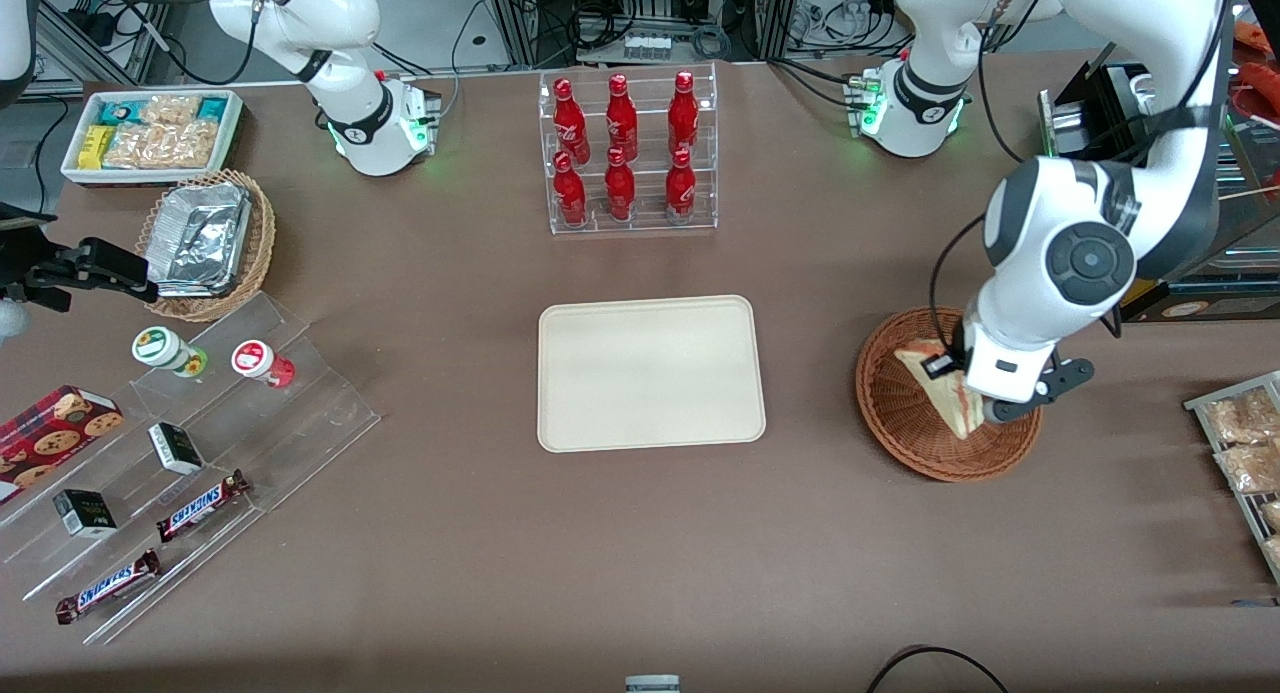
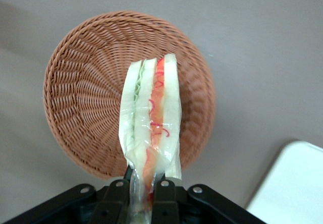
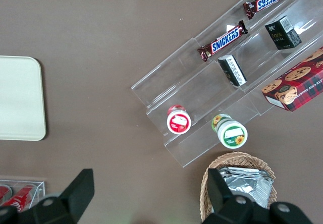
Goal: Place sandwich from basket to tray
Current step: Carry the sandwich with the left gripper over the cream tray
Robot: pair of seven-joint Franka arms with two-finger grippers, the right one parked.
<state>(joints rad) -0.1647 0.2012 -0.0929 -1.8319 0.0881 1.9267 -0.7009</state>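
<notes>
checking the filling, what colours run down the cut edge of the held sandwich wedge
Green and red between pale bread layers on the wrapped sandwich wedge, shut in the gripper; clearest in the left wrist view.

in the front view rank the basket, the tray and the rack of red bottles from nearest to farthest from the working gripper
The gripper holds the sandwich.
1. Basket, directly beneath.
2. Tray, mid-table.
3. Bottle rack, farther from the camera than the tray.

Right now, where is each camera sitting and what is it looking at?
Front view: high up facing the robots, looking down on the table; both arms show, the gripper holding the sandwich over the basket.
Left wrist view: on the working arm, looking down at sandwich and basket; gripper fingers show.
Right wrist view: on the parked arm, looking down at the snack shelf.
Shared: the tray appears in all three.
</notes>
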